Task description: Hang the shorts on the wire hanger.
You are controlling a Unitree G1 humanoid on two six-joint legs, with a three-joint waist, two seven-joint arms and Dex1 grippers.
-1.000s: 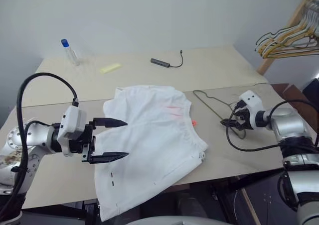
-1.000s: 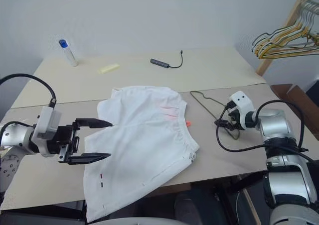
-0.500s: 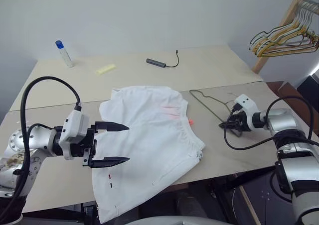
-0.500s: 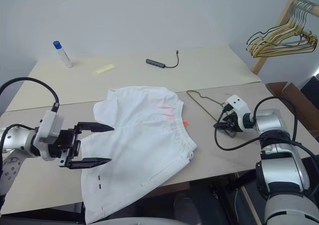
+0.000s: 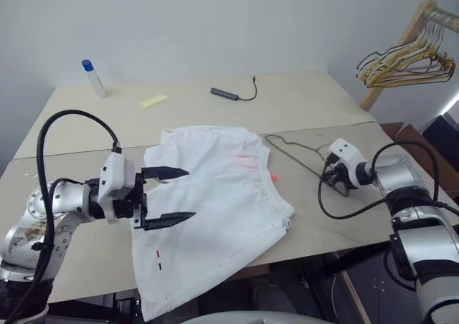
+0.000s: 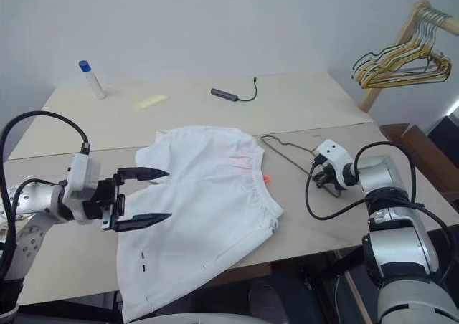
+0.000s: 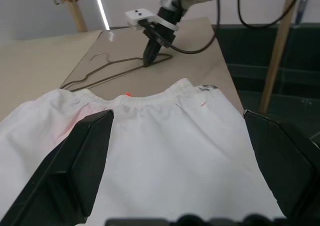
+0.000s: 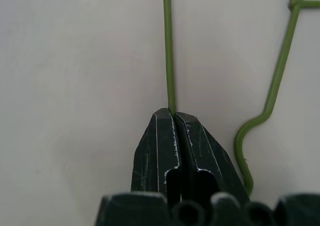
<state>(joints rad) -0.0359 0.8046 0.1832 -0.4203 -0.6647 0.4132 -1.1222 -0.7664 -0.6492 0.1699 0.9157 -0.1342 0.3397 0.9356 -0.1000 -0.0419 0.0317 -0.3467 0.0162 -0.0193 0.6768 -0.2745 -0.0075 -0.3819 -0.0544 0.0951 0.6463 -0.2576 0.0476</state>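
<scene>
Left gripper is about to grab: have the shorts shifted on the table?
No. The shorts still straddle the table seam as before; only the camera shifted.

right gripper (image 8: 173,117): open a second ago beside the wire hanger (image 5: 290,150), now pinched tight onto its thin wire.
wire hanger: lay free on the table (image 5: 215,120) before, now caught between the black fingers (image 8: 157,136).
left gripper (image 5: 167,195): edged nearer over the shorts (image 5: 215,202).
</scene>
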